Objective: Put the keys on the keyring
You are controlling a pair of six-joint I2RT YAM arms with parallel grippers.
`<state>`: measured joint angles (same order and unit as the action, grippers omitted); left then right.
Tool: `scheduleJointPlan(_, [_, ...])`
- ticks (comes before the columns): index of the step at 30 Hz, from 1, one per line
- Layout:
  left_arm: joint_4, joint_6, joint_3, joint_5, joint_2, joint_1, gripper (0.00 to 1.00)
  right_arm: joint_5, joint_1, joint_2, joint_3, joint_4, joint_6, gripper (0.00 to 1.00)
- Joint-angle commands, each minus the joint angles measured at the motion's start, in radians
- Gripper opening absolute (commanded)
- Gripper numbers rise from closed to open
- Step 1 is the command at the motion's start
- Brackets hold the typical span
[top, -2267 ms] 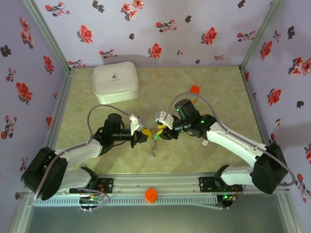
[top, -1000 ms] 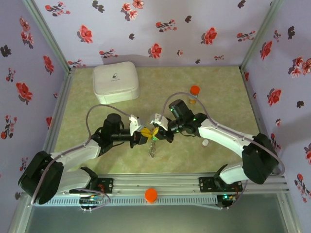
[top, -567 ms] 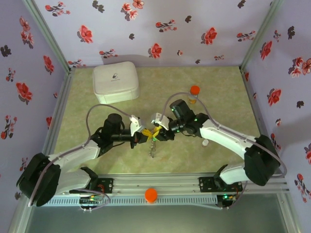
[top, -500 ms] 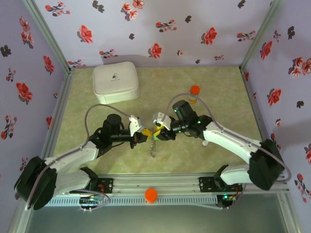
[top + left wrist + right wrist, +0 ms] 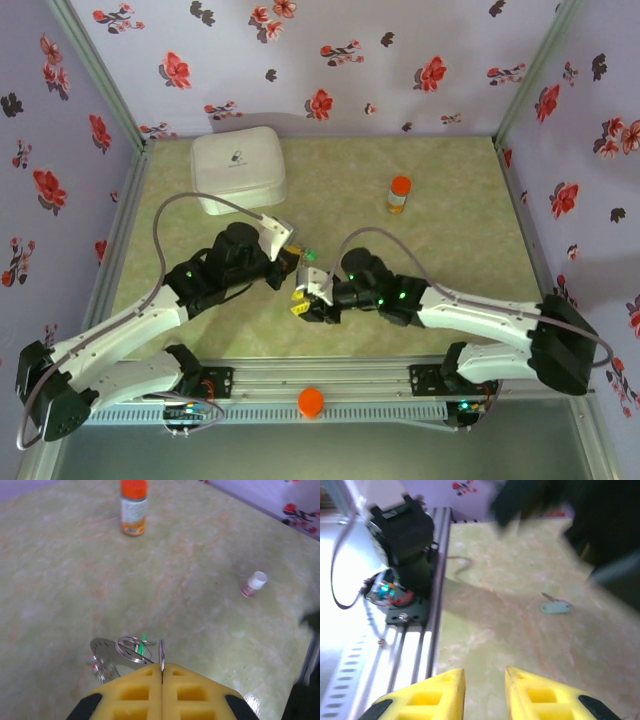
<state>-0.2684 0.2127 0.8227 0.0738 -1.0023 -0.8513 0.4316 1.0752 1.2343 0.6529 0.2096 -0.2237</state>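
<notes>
My left gripper (image 5: 161, 672) is shut on the keyring (image 5: 161, 655), a thin metal ring seen edge-on and sticking out above the yellow pads. A smaller ring, a green key (image 5: 143, 645) and a perforated metal piece (image 5: 106, 652) hang from it on the left. From above, the left gripper (image 5: 293, 262) sits mid-table with the green key (image 5: 309, 256) at its tip. My right gripper (image 5: 485, 680) is open and holds nothing. It hovers well above the mat, just in front of the left one (image 5: 302, 303). A pale teal key (image 5: 556, 607) lies flat on the mat ahead of it.
An orange-capped bottle (image 5: 399, 194) stands at the back right and a white case (image 5: 238, 170) at the back left. A small white-capped vial (image 5: 252, 584) lies on the mat. The metal rail (image 5: 415, 645) and the left arm's base (image 5: 405, 540) border the near edge.
The two grippers met at mid-table earlier. The right one has since swung toward the front; the left drew back slightly, still shut on the ring.
</notes>
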Motion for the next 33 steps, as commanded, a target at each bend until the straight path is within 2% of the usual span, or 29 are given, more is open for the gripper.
scheduleJointPlan(1, [-0.113,0.211,0.113,-0.054,-0.018,-0.005,0.00,-0.226,0.028,0.067,-0.056,0.350,0.185,0.29])
scheduleJointPlan(3, [-0.183,0.292,0.173,-0.056,-0.048,-0.005,0.00,-0.272,0.041,0.110,-0.064,0.398,0.199,0.29])
scheduleJointPlan(6, [-0.262,0.491,0.237,-0.095,-0.106,-0.004,0.00,-0.385,0.044,0.144,-0.095,0.443,0.196,0.29])
scheduleJointPlan(9, [-0.292,0.627,0.273,-0.059,-0.143,-0.005,0.00,-0.539,0.041,0.136,-0.151,0.492,0.158,0.29])
scheduleJointPlan(11, [-0.301,0.677,0.289,-0.025,-0.159,-0.005,0.00,-0.563,0.023,0.123,-0.175,0.509,0.124,0.29])
scheduleJointPlan(14, [-0.290,0.736,0.308,0.029,-0.183,0.009,0.00,-0.446,-0.035,0.101,-0.199,0.567,0.170,0.28])
scheduleJointPlan(18, [-0.392,0.788,0.428,0.077,-0.256,0.043,0.00,-0.333,-0.053,0.084,-0.240,0.682,0.190,0.28])
scheduleJointPlan(22, [-0.540,0.802,0.551,0.089,-0.345,0.054,0.00,-0.231,-0.052,0.024,-0.269,0.616,0.179,0.28])
scheduleJointPlan(25, [-0.601,0.836,0.613,0.106,-0.395,0.071,0.00,-0.174,-0.053,-0.080,-0.283,0.455,0.172,0.28])
scheduleJointPlan(28, [-0.621,0.910,0.635,0.138,-0.429,0.086,0.00,-0.176,-0.053,-0.192,-0.294,0.306,0.161,0.28])
scheduleJointPlan(33, [-0.618,1.009,0.657,0.178,-0.460,0.108,0.00,-0.285,-0.053,-0.286,-0.298,0.292,0.126,0.29])
